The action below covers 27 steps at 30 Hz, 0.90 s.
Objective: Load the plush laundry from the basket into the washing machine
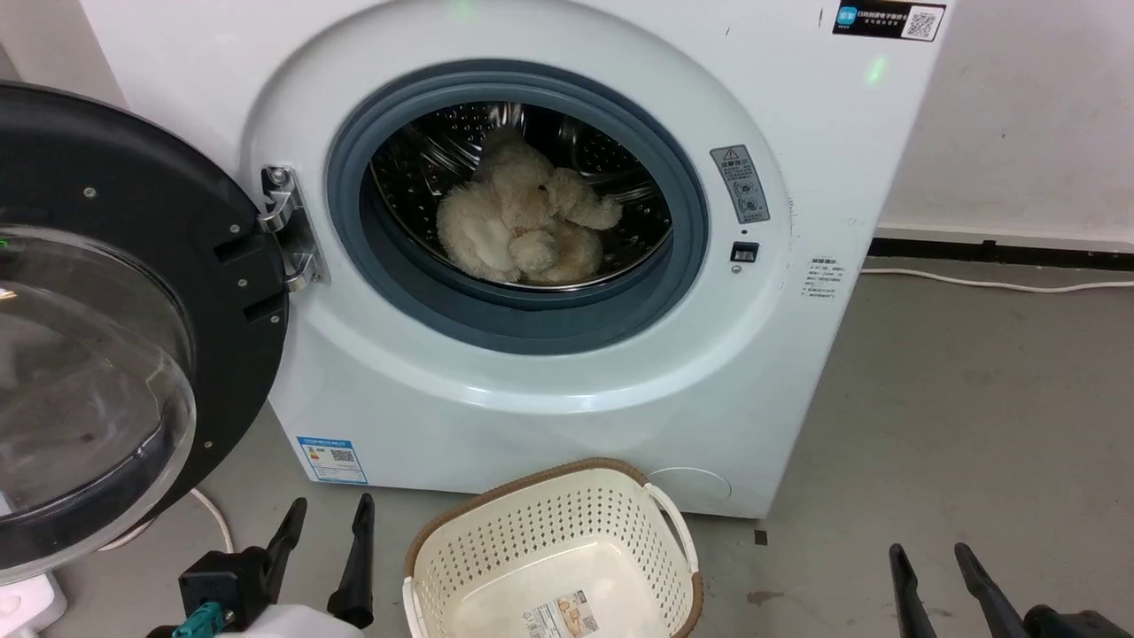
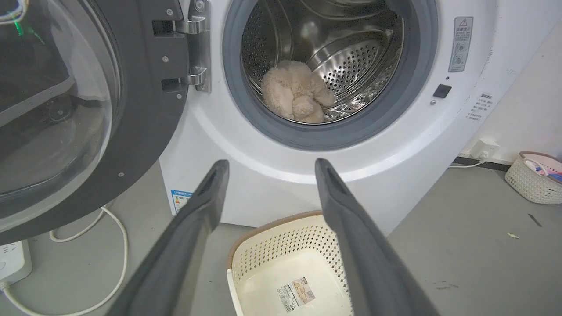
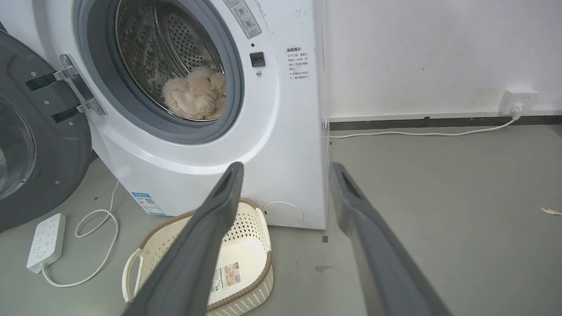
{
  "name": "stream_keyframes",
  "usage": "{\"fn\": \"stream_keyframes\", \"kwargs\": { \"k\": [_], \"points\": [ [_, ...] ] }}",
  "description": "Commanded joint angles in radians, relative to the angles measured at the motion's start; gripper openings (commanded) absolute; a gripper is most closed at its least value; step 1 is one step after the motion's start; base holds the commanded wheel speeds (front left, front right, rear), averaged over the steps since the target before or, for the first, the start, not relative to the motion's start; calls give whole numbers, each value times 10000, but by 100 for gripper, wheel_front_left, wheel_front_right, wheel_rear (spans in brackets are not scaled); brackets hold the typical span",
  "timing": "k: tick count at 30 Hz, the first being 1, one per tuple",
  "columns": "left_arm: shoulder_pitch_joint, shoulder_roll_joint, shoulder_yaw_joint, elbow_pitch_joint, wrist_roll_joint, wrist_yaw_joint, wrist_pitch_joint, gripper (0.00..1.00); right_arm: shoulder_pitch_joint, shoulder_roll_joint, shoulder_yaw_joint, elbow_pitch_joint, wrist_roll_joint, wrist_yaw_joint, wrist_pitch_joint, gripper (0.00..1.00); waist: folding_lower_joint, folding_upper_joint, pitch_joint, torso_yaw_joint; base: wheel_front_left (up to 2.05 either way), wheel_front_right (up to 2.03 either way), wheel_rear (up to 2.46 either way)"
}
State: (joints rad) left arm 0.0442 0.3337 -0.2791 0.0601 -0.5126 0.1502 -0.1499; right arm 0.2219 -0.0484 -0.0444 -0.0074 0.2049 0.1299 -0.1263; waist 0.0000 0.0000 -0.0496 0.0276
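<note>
The plush laundry (image 1: 523, 221) lies curled up inside the steel drum of the white washing machine (image 1: 549, 390), whose round door (image 1: 115, 319) hangs wide open on the left. I also see the plush (image 2: 296, 97) in the left wrist view and the plush (image 3: 195, 93) in the right wrist view. On the floor in front stands the cream basket (image 1: 554, 523), with nothing in it but its label. My left gripper (image 1: 328, 514) is open, low and left of the basket. Low at the right, my right gripper (image 1: 930, 556) is open too, with nothing between its fingers.
A white power strip (image 3: 46, 240) and looping cable (image 2: 109, 263) lie on the floor under the open door. Another cable (image 3: 421, 133) runs along the wall to a socket (image 3: 518, 98). A second small basket (image 2: 533, 177) sits far right. Grey floor stretches right of the machine.
</note>
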Motion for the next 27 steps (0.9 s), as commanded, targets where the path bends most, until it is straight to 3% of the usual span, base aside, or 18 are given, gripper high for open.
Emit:
{"fn": "stream_keyframes", "kwargs": {
  "k": [1,20,21,27],
  "points": [
    [76,24,-17,-68,38,46,40,100,108,-18,19,28,25,8,-36,100,0,0,-4,4,0,0,0],
    [-3,62,-71,-230,-33,177,74,100,16,-18,33,25,37,8,9,100,0,0,-10,-13,0,0,0],
    [-4,8,-37,-200,-10,141,89,0,-4,0,17,2,-1,0,12,0,0,0,-8,-15,0,0,0],
    [-12,-57,17,-203,78,111,113,0,-44,0,15,3,-40,0,33,0,0,-1,2,-21,0,0,0]
  ]
}}
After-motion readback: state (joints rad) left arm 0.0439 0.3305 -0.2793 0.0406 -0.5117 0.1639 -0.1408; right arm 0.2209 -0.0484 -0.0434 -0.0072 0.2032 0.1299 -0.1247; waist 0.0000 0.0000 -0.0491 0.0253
